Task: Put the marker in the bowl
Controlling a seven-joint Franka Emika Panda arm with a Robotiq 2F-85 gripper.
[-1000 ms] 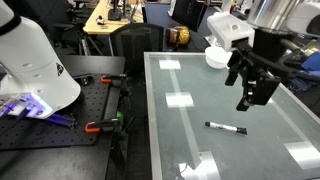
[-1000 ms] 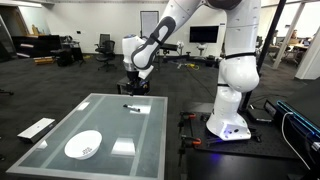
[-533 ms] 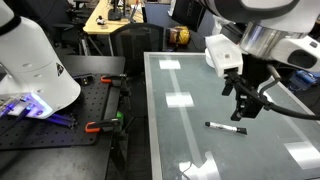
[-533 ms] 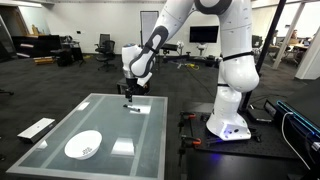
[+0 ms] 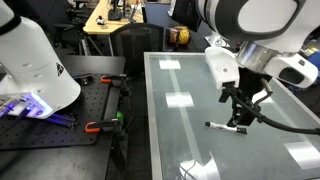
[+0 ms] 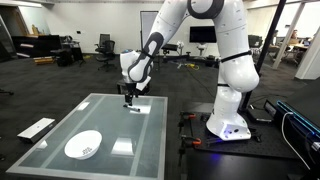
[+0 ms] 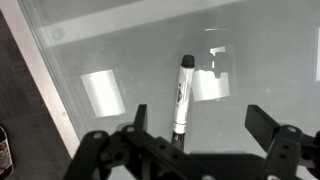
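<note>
The marker (image 5: 226, 127) is a thin white stick with black ends. It lies flat on the glass table (image 5: 190, 120). In the wrist view the marker (image 7: 181, 95) runs up from between my fingers. My gripper (image 5: 240, 118) is open and empty. It hangs just above the marker's right end, fingers pointing down; it also shows in an exterior view (image 6: 128, 98) and in the wrist view (image 7: 200, 135). The white bowl (image 6: 83, 146) sits at the near left of the table in an exterior view, far from the gripper. It is hidden in the wrist view.
A black perforated bench (image 5: 60, 115) with clamps (image 5: 100, 126) adjoins the table's side. The robot's white base (image 6: 228, 100) stands beside the table. A white-topped box (image 6: 37, 127) lies on the floor. Office chairs and desks stand behind.
My gripper has come down and moved toward the marker, from high above the table to just over the marker's end. The marker and bowl have not moved.
</note>
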